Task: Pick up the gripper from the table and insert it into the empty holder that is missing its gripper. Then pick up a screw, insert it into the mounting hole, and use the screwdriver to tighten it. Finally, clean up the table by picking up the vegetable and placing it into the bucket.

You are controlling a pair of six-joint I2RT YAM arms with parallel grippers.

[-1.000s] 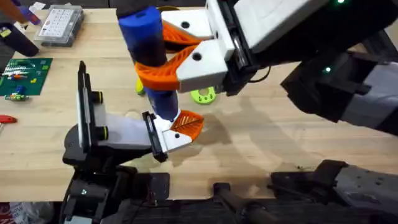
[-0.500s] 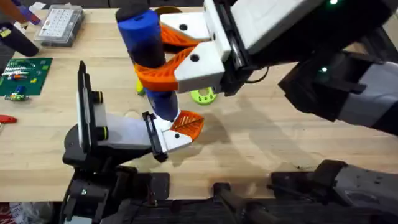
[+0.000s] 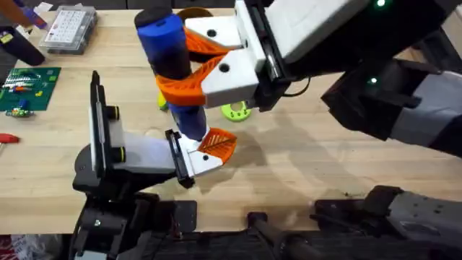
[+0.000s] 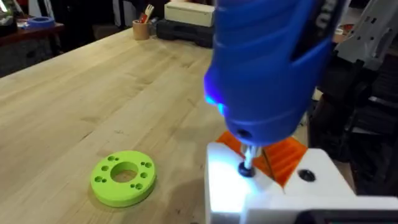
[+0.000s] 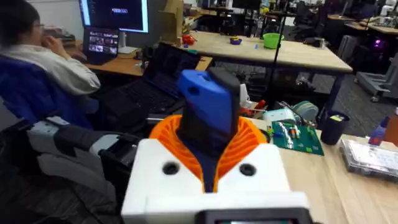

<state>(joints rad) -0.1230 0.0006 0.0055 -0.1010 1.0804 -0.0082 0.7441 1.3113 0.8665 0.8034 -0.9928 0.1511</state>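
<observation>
The blue screwdriver (image 3: 170,65) stands upright, with my right gripper (image 3: 179,63) shut around its middle between orange ribbed pads. In the left wrist view the screwdriver (image 4: 267,62) glows blue at its tip, and its bit rests on a screw (image 4: 246,169) in the white gripper piece (image 4: 273,193). That white piece with an orange pad (image 3: 211,148) sits at the end of my left gripper (image 3: 195,155). A sliver of the yellow-green vegetable (image 3: 164,105) peeks out behind the screwdriver. An orange-brown rim, probably the bucket (image 3: 196,11), shows at the far edge.
A lime-green ring with holes (image 3: 236,110) lies just beyond the work spot. At the far left are a clear compartment box (image 3: 68,27), a green circuit board (image 3: 25,87) and a red-handled tool (image 3: 6,137). Bare wood lies to the right.
The right gripper and the screwdriver have shifted very slightly to the left and toward the near side. The left arm has stayed still.
</observation>
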